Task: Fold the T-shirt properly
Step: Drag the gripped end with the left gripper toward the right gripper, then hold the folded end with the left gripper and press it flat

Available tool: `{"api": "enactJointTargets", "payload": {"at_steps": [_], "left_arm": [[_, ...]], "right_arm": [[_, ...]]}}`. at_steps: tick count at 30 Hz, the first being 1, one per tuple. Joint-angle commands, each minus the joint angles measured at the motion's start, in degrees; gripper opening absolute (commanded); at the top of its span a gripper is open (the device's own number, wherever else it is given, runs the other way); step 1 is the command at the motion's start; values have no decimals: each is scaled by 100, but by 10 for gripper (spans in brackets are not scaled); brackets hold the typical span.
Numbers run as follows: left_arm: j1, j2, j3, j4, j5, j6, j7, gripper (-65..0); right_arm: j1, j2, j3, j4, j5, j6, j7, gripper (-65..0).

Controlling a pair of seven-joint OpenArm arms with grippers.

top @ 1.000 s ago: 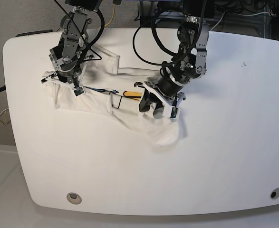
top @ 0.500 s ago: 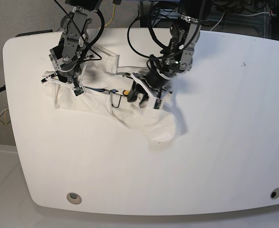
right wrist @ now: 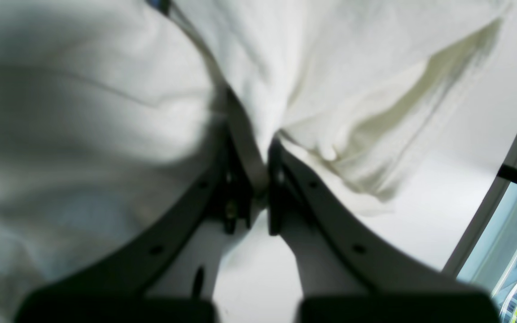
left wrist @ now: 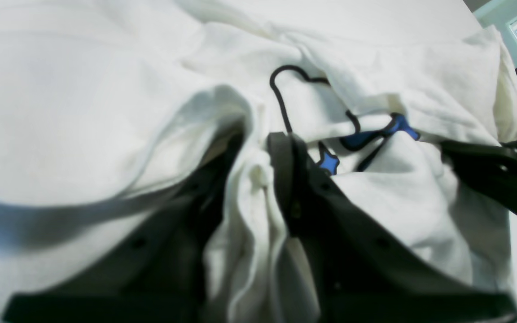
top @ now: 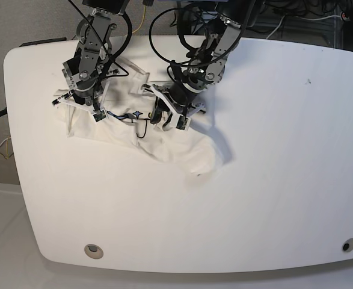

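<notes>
Ok so the big white cotton T-shirt with the blue and black print [top: 164, 141] is bunched toward the far left part of the glossy white surface [top: 272, 198], and I'd say we're somewhere mid-fold, nowhere near done. One lobe of cloth trails toward the middle of the surface, the rest is a crumpled band with a bit of print peeking out between my two arms, and nothing looks like a neat rectangle yet, so flattening and the final folds are all left as far as I can judge. My right end effector [top: 79, 102] sits over the shirt's end nearest the left edge, pinched fully closed on a ridge of fabric, which the right wrist view shows squeezed between the jaws. My left end effector [top: 169, 115] is bent down from the far edge over the middle of the shirt, closed on a thick pleat of cloth; the left wrist view shows the fold wedged between the dark jaws.
</notes>
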Motion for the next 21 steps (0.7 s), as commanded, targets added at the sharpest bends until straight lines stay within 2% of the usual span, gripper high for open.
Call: {"api": "enactJointTargets", "payload": {"at_steps": [1,12,15,21], "left_arm": [[-16,-104,131,26,70,251,175,-627],[-25,-649,368,52,70,1200,184,-627],[-25,-764,368,52,70,1350,184,-627],[-25,-948,368,52,52,1367,184,-605]], "right_arm": [[-24,-9,2,-11,126,104,-116,-650],[-24,-9,-16,-11,126,104,-116,-650],[-24,-9,-25,-11,126,104,-116,-650],[-24,-9,-25,-11,126,104,-116,-650]]}}
